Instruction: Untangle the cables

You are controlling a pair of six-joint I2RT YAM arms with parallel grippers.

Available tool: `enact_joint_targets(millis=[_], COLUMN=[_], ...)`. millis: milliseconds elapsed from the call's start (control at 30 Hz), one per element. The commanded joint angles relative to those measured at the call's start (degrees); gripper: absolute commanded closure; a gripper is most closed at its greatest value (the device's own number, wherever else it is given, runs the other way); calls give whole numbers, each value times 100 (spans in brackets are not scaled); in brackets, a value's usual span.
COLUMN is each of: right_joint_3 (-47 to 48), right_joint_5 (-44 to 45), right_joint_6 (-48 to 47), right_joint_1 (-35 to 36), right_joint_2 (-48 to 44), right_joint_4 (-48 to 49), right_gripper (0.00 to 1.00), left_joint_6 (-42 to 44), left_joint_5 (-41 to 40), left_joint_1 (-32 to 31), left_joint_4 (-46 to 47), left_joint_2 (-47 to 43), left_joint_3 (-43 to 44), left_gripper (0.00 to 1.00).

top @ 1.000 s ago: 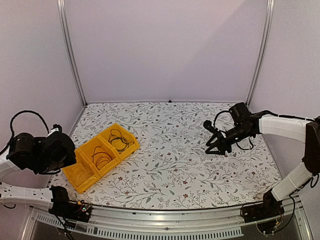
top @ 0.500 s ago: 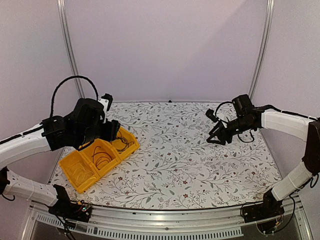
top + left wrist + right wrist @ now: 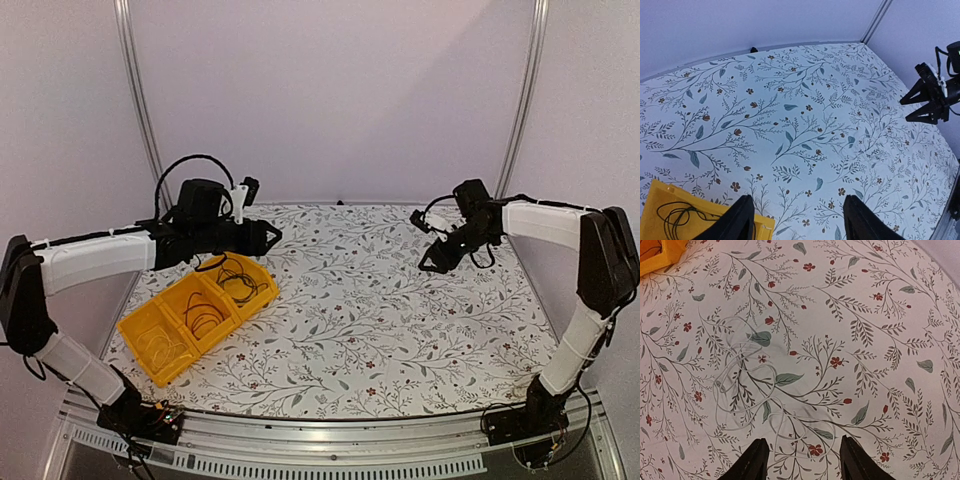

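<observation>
Left claw (image 3: 799,206) spread, empty; right claw (image 3: 802,450) spread, empty. pale cable (image 3: 747,390) in loose loops on table (image 3: 890,315), at its 11 o'clock.

A robotics lab test cell, as I see it from my remote station: plain pale panels (image 3: 330,100) close in three sides, joined by bare aluminium posts (image 3: 140,100). My left arm (image 3: 100,255) and right arm (image 3: 545,220) rise from a slotted metal rail (image 3: 330,440) at the near edge of a floral-covered table (image 3: 380,340), which carries a yellow plastic parts bin (image 3: 245,308).
</observation>
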Motion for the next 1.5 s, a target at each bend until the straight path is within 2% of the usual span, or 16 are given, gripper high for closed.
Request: enact_joint_targets(millis=[0,100,267,467,1000,1467], right_joint_3=[127,212,420,516,216,279], right_joint_5=[365,398,329,243,-207,145], right_joint_6=[-59,-3,140,145,191,224], right_joint_1=[8,10,12,14,56,237], right_joint_2=[471,681,1053,1257,541,1037], right_joint_4=[-398,-401,-418,-492,-640,-588], right_gripper=[47,47,47,54,54,55], left_joint_6=[10,221,192,191,220,212], left_joint_5=[741,645,917,973,947,1076], left_joint_1=[182,182,193,193,189,188], left_joint_4=[357,319,294,294,294,294], left_joint_2=[-247,-392,-388,-361,-326,-344], left_joint_3=[-175,-167,-103,-108,-104,-109], left_gripper=[38,38,39,40,41,45])
